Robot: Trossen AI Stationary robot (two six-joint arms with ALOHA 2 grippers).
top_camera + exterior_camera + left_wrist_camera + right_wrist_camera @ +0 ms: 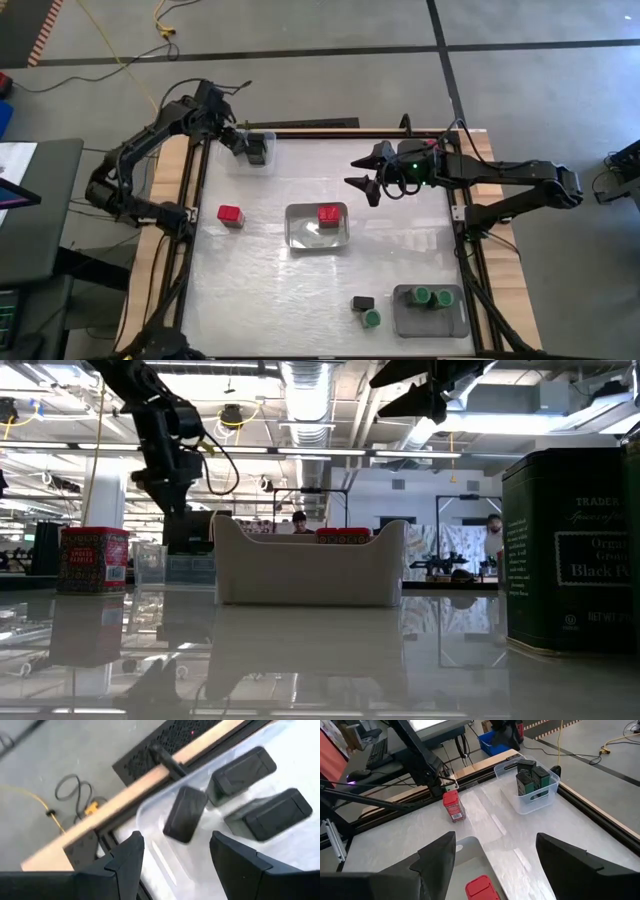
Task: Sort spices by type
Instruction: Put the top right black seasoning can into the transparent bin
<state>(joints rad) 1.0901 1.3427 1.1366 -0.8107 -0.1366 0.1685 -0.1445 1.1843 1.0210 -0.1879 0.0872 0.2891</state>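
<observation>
**Risks.** The left gripper [175, 857] is hanging released over the clear tray [262, 148] at the far-left corner of the tabletop. Three black spice boxes [185, 813] are lying inside it, one directly ahead of the parted fingers and apparently free of them. Judged hazard: on lifting away, a finger is liable to be clipping the tray's thin wall and dragging or tipping it toward the table edge, which runs just beside it.

The right gripper [372, 172] is hovering released and empty, in from the far-right corner. A descent toward the middle tray [300, 232] is risking a nudge to that tray rather than a clean grasp.

**Positions of task items.**
- Loose red-capped spice [231, 215]: standing near the left edge, well apart from both grippers.
- Second red-capped spice [328, 214]: sitting in the middle tray, nearer the right gripper.
- Loose black box [362, 303] and green-capped jar [372, 318]: sitting near the front edge, just beside the grey tray [400, 318] holding green-capped jars [430, 296].
</observation>
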